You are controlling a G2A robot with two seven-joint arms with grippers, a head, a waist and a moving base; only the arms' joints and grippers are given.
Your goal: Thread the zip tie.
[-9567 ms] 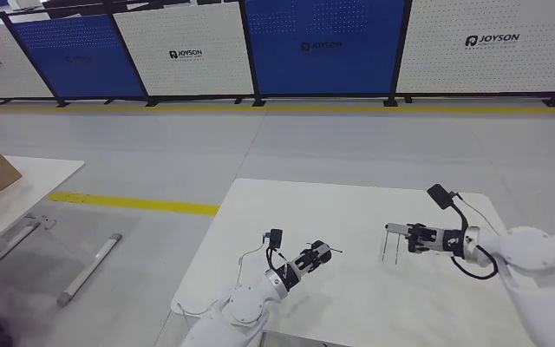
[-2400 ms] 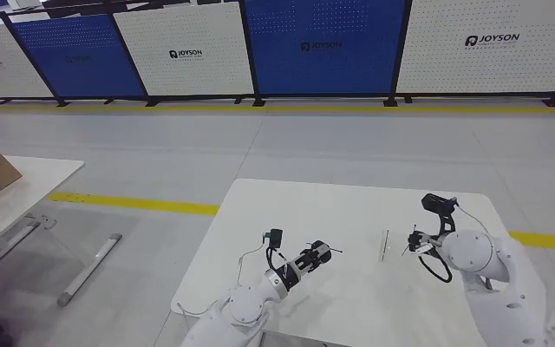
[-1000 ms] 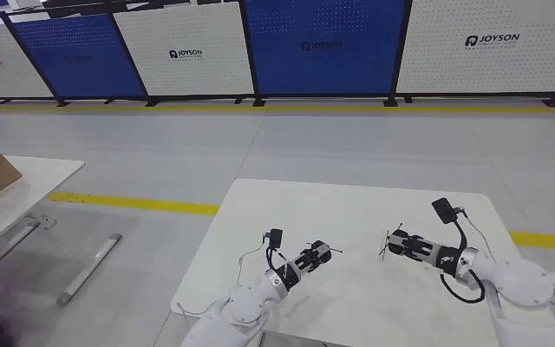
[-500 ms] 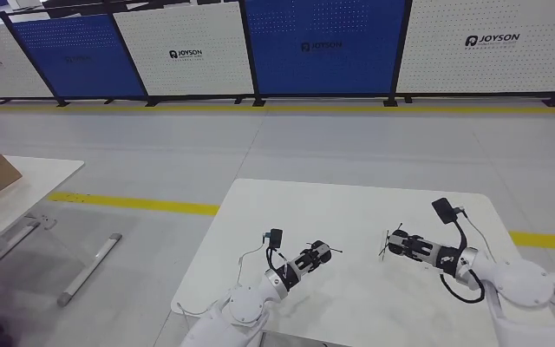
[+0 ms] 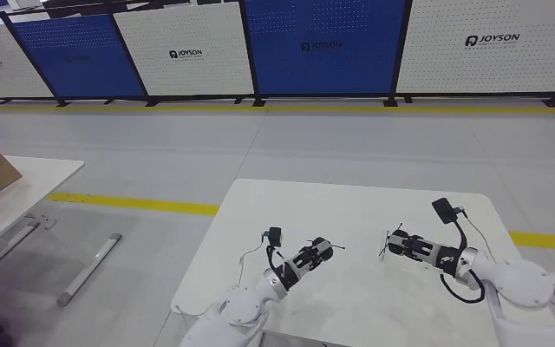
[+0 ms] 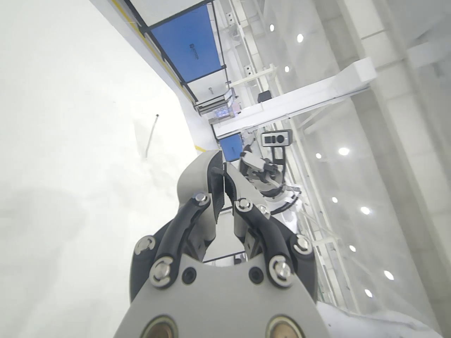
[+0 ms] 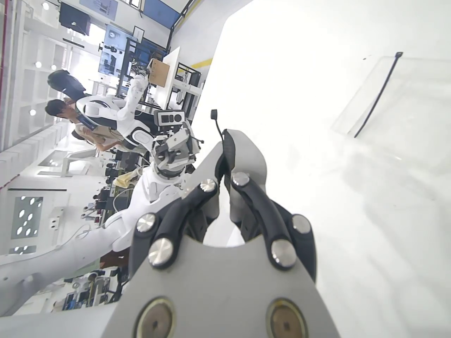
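My left gripper [image 5: 324, 249] [image 6: 222, 164] hovers low over the near middle of the white table [image 5: 347, 204], shut on a thin black zip tie [image 5: 339, 247] that pokes out toward the right arm. My right gripper [image 5: 393, 244] [image 7: 225, 142] is further right, facing the left one, shut on another black zip tie whose head [image 7: 214, 114] sticks up past the fingertips. A third zip tie [image 6: 150, 137] [image 7: 377, 98] lies flat on the table close to the right gripper. The two grippers are clearly apart.
The loose zip tie rests on a clear plastic sheet [image 7: 408, 107] lying flat on the table. The table's far edge [image 5: 364, 183] and left edge [image 5: 204, 252] border open floor. A second white table [image 5: 35, 178] stands off to the left.
Since the earliest frame the right gripper shut on a zip tie near the clear sheet, turned away, then came back beside it. Over the last second it stays still; the left arm shifts very slightly.
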